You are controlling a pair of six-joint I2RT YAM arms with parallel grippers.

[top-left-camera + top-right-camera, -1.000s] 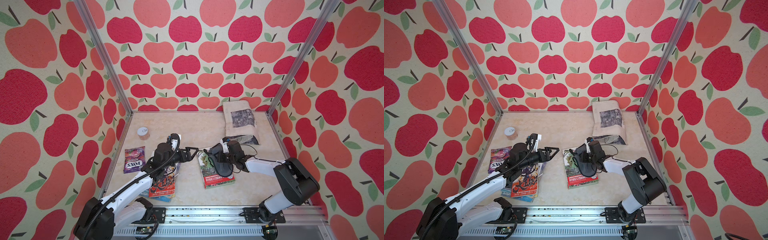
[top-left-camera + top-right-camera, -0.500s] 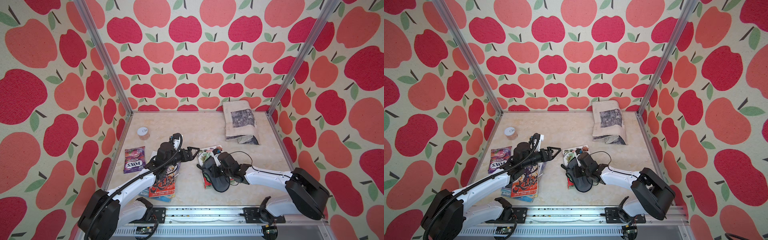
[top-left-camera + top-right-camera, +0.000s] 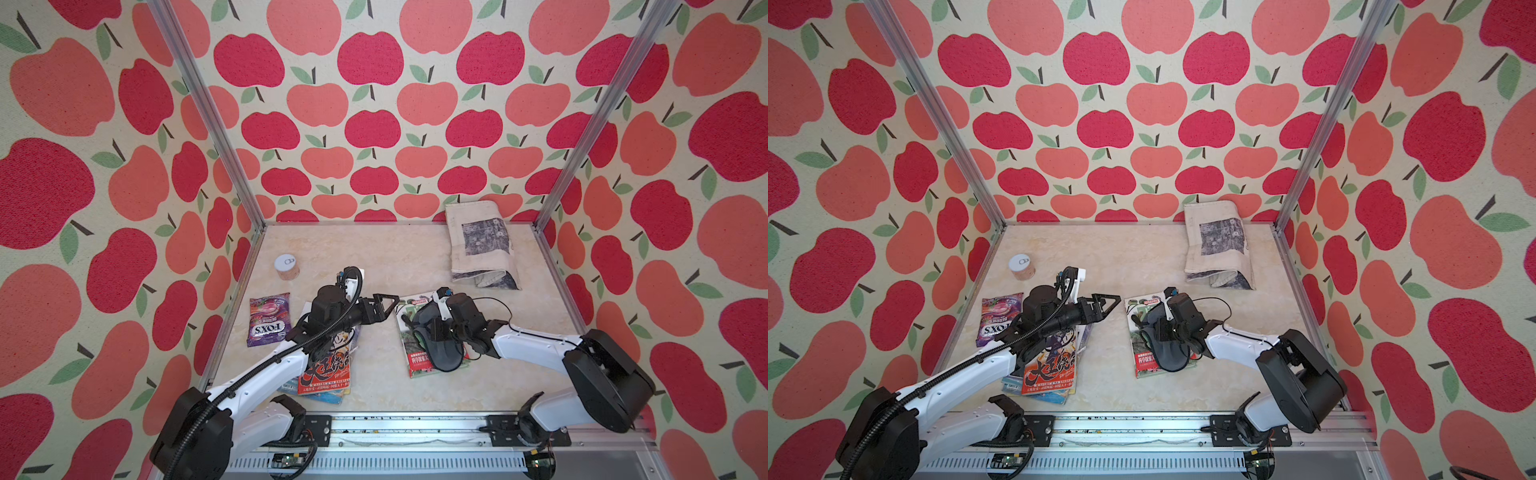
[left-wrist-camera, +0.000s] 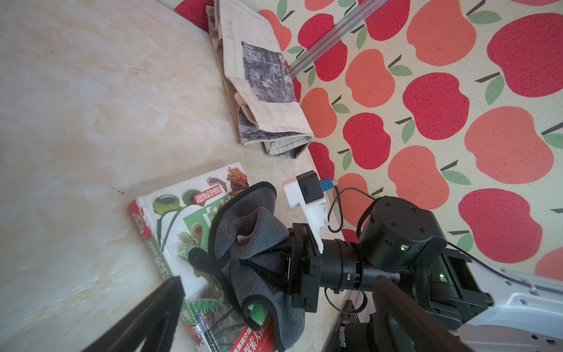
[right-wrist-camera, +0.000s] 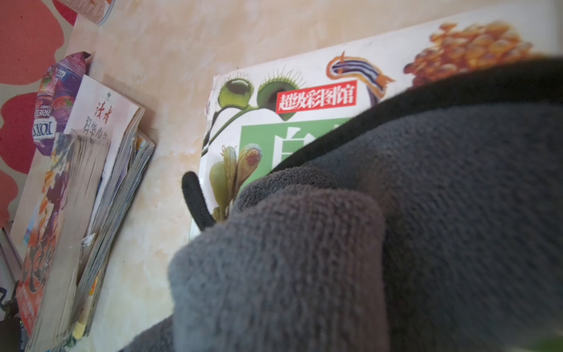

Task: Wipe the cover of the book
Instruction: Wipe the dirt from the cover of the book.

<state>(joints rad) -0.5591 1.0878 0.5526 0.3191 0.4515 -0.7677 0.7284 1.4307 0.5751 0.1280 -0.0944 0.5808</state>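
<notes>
The book (image 3: 419, 362) lies flat on the table right of centre, its white and green cover printed with plants (image 4: 182, 213) (image 5: 274, 128). A dark grey cloth (image 3: 441, 354) is bunched on the cover and hangs over the book's near right corner. My right gripper (image 3: 426, 332) is shut on the cloth, its jaws buried in the folds (image 4: 253, 237). The cloth fills most of the right wrist view (image 5: 396, 213). My left gripper (image 3: 385, 306) hovers just left of the book's far corner, open and holding nothing; its dark fingers (image 4: 158, 314) frame the left wrist view.
A stack of magazines (image 3: 328, 368) lies under my left arm. A purple candy bag (image 3: 268, 318) and a small can (image 3: 286, 267) lie by the left wall. A folded newspaper-print cloth (image 3: 482, 245) rests at the back right corner. The metal rail (image 3: 395, 432) runs along the front.
My right gripper dragged the cloth down the cover toward the front edge, then came part of the way back. The left gripper has stayed open, almost in place.
</notes>
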